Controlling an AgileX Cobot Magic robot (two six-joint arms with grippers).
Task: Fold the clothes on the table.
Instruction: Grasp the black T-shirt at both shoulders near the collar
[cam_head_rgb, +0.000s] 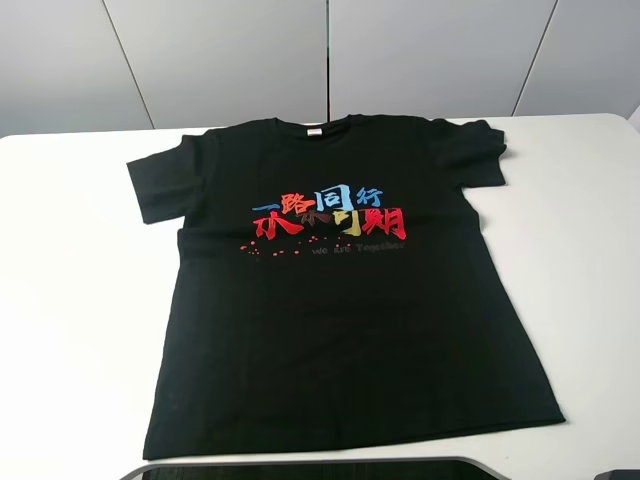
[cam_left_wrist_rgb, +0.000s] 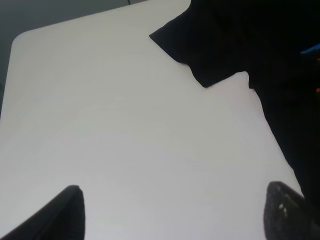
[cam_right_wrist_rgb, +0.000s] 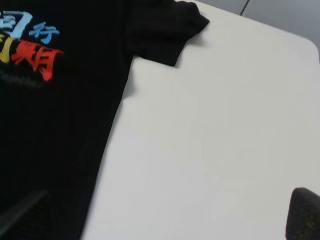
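The black T-shirt (cam_head_rgb: 330, 330) lay spread flat, front up, across the middle of the white table (cam_head_rgb: 80, 300). Its collar pointed to the table's far edge and its hem reached almost to the near edge. Both short sleeves were stretched out sideways over the tabletop. Red, blue and yellow characters (cam_head_rgb: 328, 213) crossed the chest, with a fainter line of small lettering beneath. A small white label (cam_head_rgb: 314, 131) showed inside the neck. The fabric looked mostly smooth. The left gripper (cam_left_wrist_rgb: 172, 215) hung above bare table beside one sleeve, its fingers spread wide and holding nothing. The right gripper (cam_right_wrist_rgb: 162, 217) was equally wide and empty, one finger (cam_right_wrist_rgb: 20, 215) over the shirt's side.
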